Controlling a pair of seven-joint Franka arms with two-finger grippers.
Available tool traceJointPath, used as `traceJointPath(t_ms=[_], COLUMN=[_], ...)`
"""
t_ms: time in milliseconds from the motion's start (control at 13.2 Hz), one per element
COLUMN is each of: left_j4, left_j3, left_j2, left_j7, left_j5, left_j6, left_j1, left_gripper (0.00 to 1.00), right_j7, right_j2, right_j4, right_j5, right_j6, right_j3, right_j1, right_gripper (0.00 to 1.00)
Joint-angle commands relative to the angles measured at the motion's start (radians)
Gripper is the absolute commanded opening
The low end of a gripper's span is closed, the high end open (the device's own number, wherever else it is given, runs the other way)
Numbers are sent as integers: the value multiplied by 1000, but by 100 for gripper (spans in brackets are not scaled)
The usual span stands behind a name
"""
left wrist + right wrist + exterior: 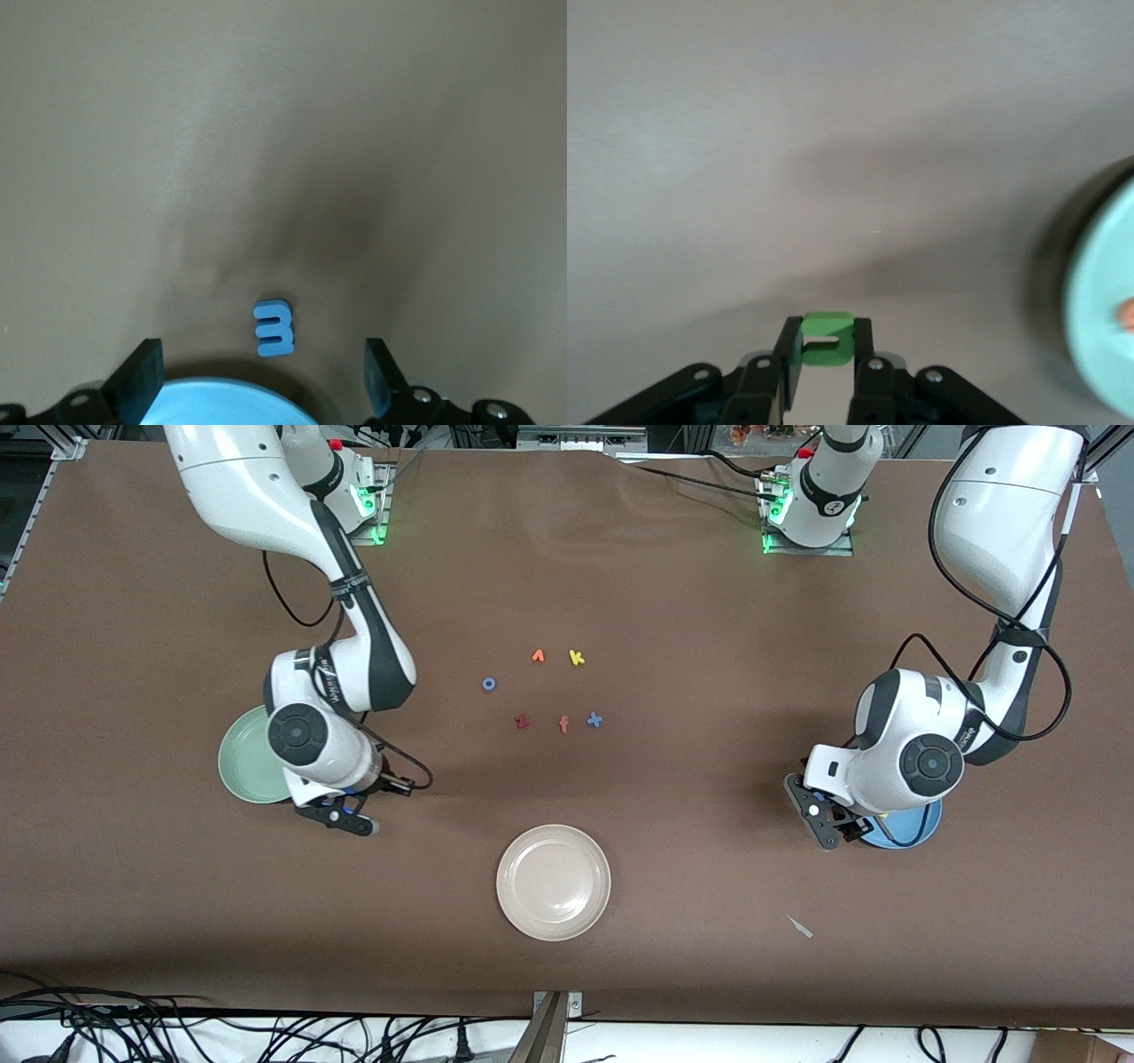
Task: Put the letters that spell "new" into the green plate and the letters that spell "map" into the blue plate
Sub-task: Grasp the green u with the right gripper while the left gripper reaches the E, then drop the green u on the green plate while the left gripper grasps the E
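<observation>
The green n (827,337) is pinched between the fingers of the right gripper (826,354), which hangs over bare table (709,868) just beside the green plate (244,766). In the right wrist view the plate's rim sits off to one side with a small orange-pink bit (1127,316) showing on it at the frame's edge; I can't tell which letter that is. From the front the right arm covers much of the green plate, so what else lies in it is hidden.

At the left arm's end, the left gripper (266,390) is let go, its fingers spread wide. It hangs over the edge of the blue plate (221,403). The blue m (274,328) lies flat on the table just beside that plate's rim, not in it, in line with the gap between the fingers. In the front view the left arm hides most of the blue plate and the m cannot be seen.

In the middle of the table lies a loose cluster of letters: an orange pointed one (538,656) and a yellow k (577,658) farthest from the camera, a blue o (488,685) toward the right arm's end, then a dark red letter (522,722), a pinkish f (563,724) and a blue x (594,720) in a row. A cream plate (554,882) sits nearer the camera than all of them.
</observation>
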Motion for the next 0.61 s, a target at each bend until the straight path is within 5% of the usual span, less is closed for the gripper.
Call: traceJointPath(t_ms=[0, 532], left_j4=[26, 5], left_j3=[-1, 1], left_j2=[20, 46], left_j7=[56, 65], left_j5=[30, 76], left_j6=[39, 80], left_j1=[1, 5], left_gripper=[100, 100], right_j7=[-122, -291], right_j2=[-51, -74], right_j4=[-58, -90], right_j5=[1, 6], right_j6=[-24, -52], right_j3=[-51, -134], right_j1=[6, 4], right_gripper=[0, 0])
